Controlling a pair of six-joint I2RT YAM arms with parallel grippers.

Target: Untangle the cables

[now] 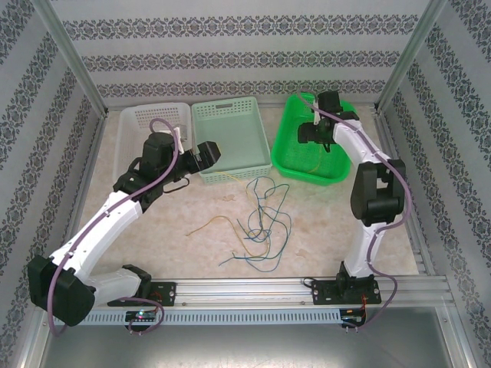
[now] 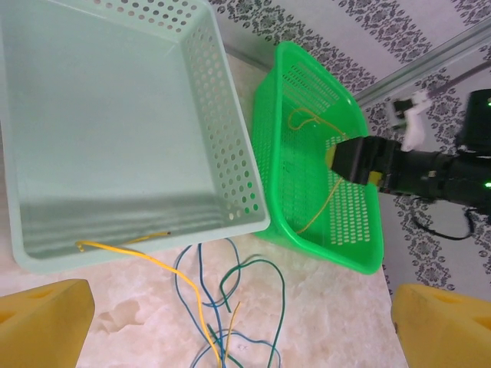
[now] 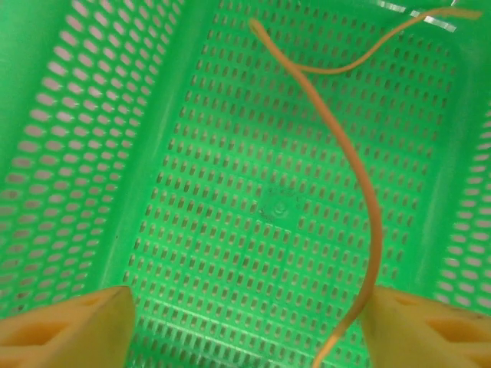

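My right gripper [image 3: 245, 307] hangs inside the green basket [image 3: 192, 230], at the far right of the table [image 1: 192, 207], with its jaws spread wide and pinching nothing. Between them one orange-yellow cable [image 3: 360, 176] lies loose on the basket floor, curving from the far wall toward me and running out of sight just beside my right-hand finger [image 3: 430, 330]. I judge this step to be the drop-off of a separated cable. To do it well I should keep these jaws spread and rise straight up, since that near end sits close enough to the finger to snag and be dragged back out. That cable shares the green basket with a second, thinner one near the far end. My left gripper [image 2: 242, 314], jaws also spread and holding nothing, hovers over the near wall of the mint basket [image 2: 115, 115], the middle one of three. Its floor looks bare, but a yellow cable [image 2: 165, 264] reaches its near wall; I cannot tell whether the end lies inside or against the outside. The white basket [image 1: 146, 119], far left, shows a bare floor where my left arm does not hide it. The tangle of cables [image 1: 261, 222], blue, green and yellow, lies on the table, near of the baskets and between my arms.
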